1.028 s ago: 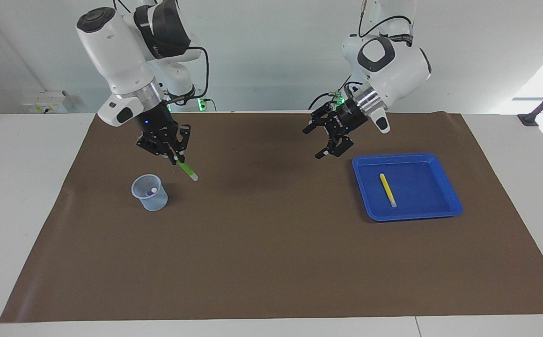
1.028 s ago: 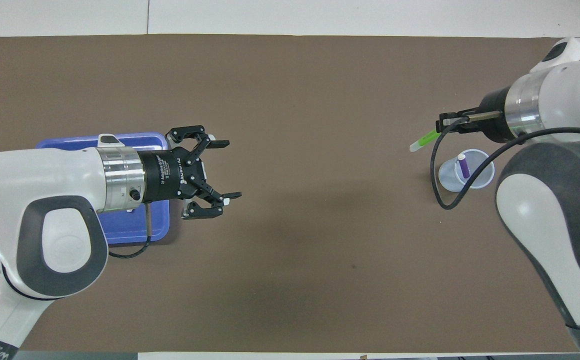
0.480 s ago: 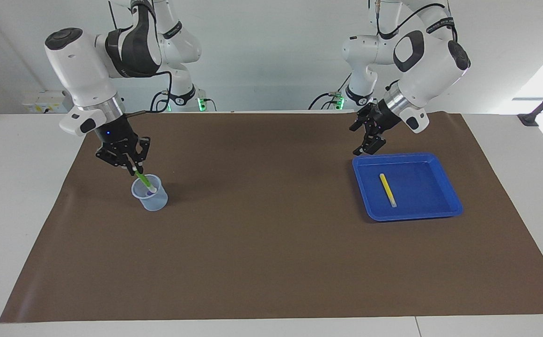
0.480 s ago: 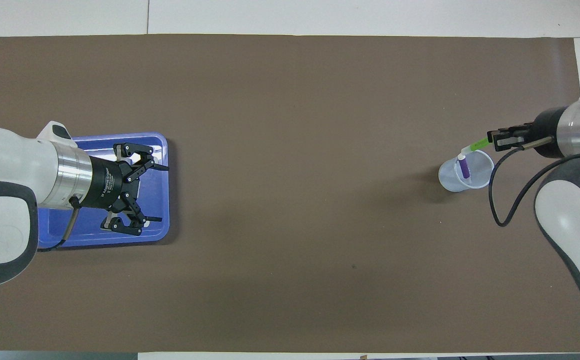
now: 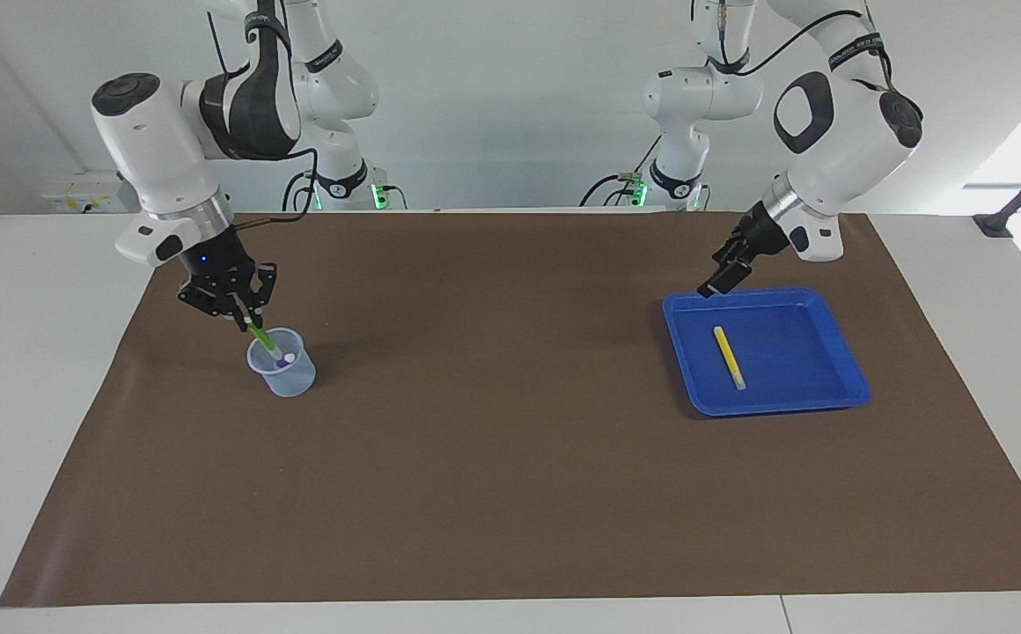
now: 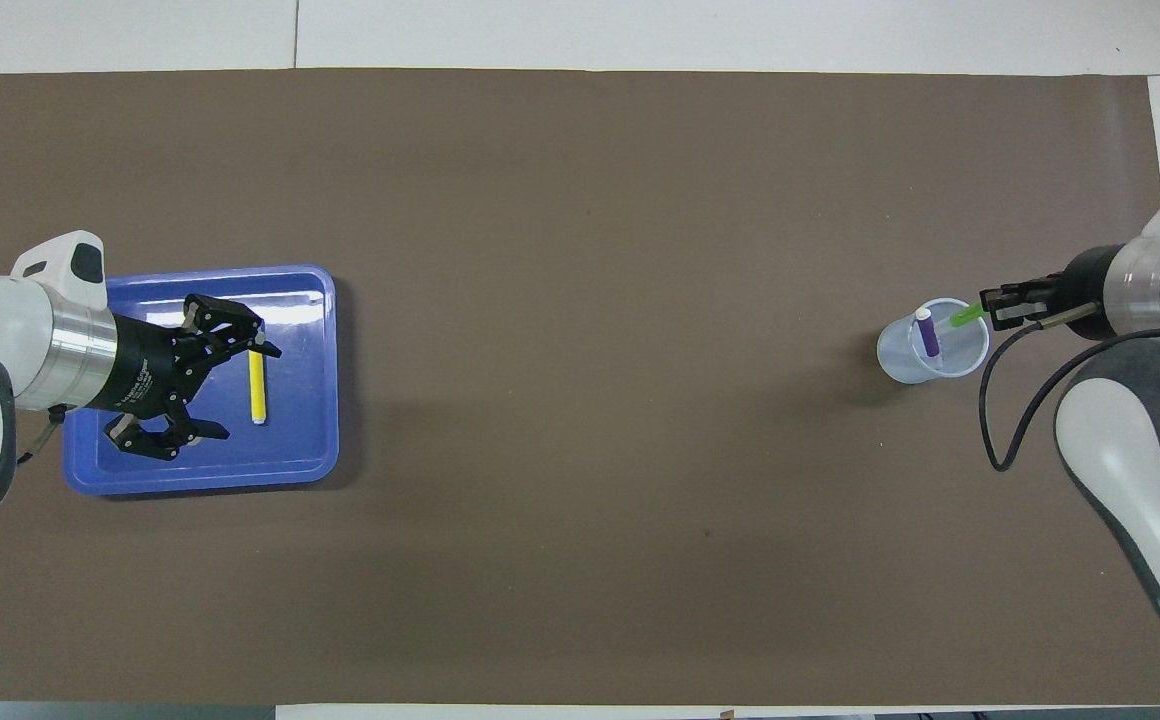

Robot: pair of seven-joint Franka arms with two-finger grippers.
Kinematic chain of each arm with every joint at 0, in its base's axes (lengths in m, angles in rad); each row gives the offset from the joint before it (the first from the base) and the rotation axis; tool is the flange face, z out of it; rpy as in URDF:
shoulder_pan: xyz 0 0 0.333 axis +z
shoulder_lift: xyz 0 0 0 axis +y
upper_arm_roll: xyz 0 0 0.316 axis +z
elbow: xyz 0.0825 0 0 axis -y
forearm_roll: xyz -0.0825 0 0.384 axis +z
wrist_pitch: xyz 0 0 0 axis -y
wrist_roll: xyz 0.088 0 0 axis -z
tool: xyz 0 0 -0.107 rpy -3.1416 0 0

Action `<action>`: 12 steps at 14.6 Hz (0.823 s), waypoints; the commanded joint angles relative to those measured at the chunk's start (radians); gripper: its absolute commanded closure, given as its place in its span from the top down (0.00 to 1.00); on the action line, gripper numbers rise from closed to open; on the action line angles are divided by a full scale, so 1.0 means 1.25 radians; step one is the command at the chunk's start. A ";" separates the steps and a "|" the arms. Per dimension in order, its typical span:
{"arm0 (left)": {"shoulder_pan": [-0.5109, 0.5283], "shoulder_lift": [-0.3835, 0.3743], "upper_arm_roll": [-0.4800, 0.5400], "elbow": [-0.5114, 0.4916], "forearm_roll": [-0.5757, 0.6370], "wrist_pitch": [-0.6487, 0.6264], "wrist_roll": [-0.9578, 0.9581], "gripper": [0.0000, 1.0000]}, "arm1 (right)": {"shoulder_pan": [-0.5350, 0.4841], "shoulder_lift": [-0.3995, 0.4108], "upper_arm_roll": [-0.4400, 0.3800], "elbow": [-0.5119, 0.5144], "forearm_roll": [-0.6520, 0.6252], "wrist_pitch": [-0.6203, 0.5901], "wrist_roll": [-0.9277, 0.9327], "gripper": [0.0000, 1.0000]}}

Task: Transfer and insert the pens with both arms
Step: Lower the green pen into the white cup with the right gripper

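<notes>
Clamped on the green pen (image 5: 258,335), the right gripper (image 5: 242,314) sits at the upper left of the facing view, just above the rim of the clear cup (image 5: 282,372). A second ago that pen hung over bare mat beside the cup; now its pale lower end dips inside the rim, next to the purple pen (image 6: 927,334) already standing there. In the overhead view, at the right edge of the frame, the green shaft slants from the gripper down into the cup's mouth. By my reading, the insertion has only begun and the pen must still be lowered; the pen leans rather than stands, so it may tip against the wall when let go.

Over at the upper right of the facing view, the left gripper (image 5: 722,280) has swung away from the mat's middle and now hangs over the blue tray (image 5: 845,377), its jaws spread wide and holding nothing. The overhead view, at centre left, shows its fingers (image 6: 258,349) just beside the upper end of the yellow pen (image 6: 257,386), which lies flat in the tray. That suggests the last pen is the next pickup, so both arms are working at once: one delivering, the other lining up a grasp.
</notes>
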 commanded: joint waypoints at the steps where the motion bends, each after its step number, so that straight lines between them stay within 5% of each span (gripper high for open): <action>1: 0.024 0.053 -0.007 -0.001 0.049 0.049 0.162 1.00 | -0.017 -0.014 0.009 -0.064 -0.023 0.072 -0.025 0.00; 7: 0.041 0.145 -0.006 -0.023 0.110 0.198 0.501 1.00 | -0.039 0.013 0.010 -0.118 -0.040 0.173 -0.050 0.00; 12: 0.039 0.241 -0.006 -0.016 0.217 0.285 0.573 0.96 | -0.043 0.037 0.012 -0.119 -0.040 0.182 -0.043 0.00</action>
